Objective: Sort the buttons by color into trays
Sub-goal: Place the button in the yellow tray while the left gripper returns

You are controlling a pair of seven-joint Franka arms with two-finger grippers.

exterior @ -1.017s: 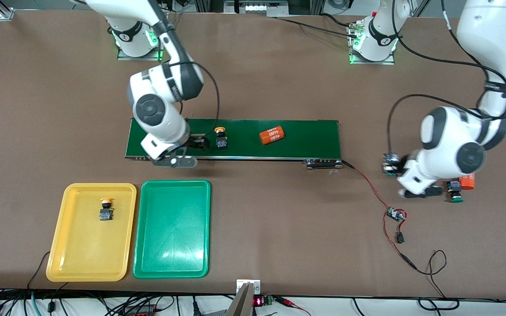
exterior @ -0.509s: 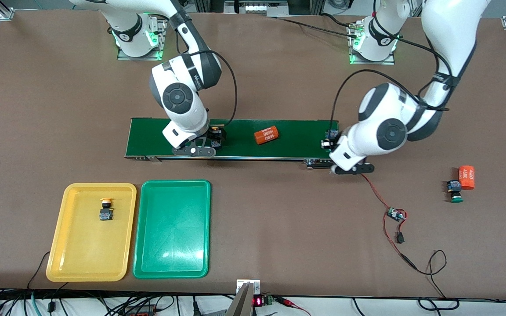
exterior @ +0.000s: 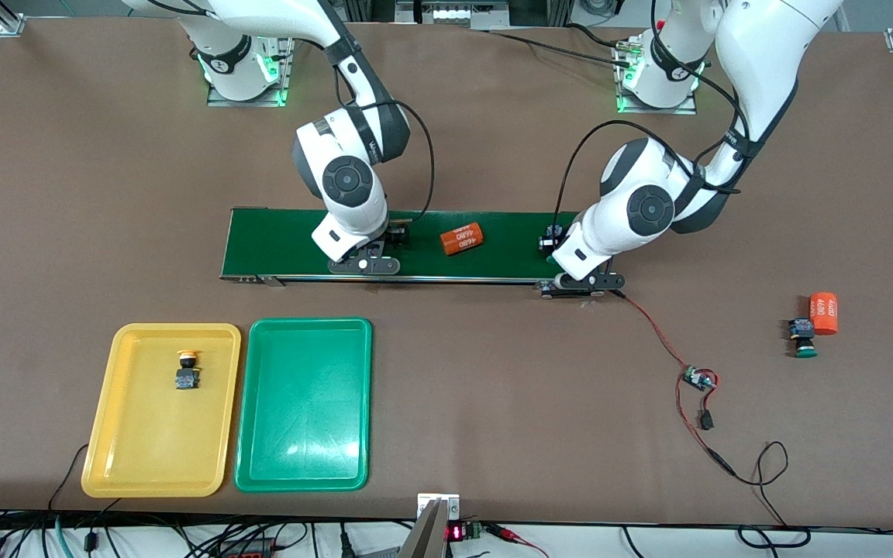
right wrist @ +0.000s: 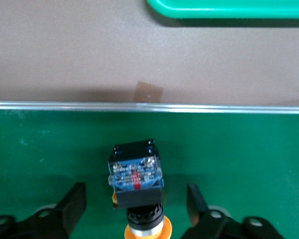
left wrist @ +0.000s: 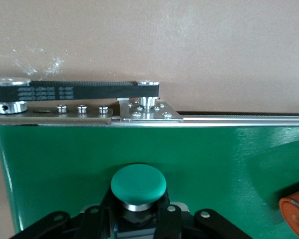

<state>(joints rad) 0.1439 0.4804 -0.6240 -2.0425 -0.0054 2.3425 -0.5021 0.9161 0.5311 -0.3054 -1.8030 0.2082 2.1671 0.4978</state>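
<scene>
Carried in from the table's 3 o'clock edge to the conveyor belt's 3 o'clock end: green-capped button, clenched in left gripper. Shifted along the belt's 9 o'clock half: right gripper, spread astride yellow-capped button. Likely a yellow pick next.

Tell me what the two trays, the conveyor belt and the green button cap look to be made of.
Yellow tray and green tray: likely moulded plastic, glossy; the green one shows light glare and rounded rims.
Conveyor belt: glossy dark-green sheet, probably rubber or PVC, edged by a shiny metal rail.
Green button cap: smooth, satin plastic by its look, over a bright metallic-looking collar.
</scene>
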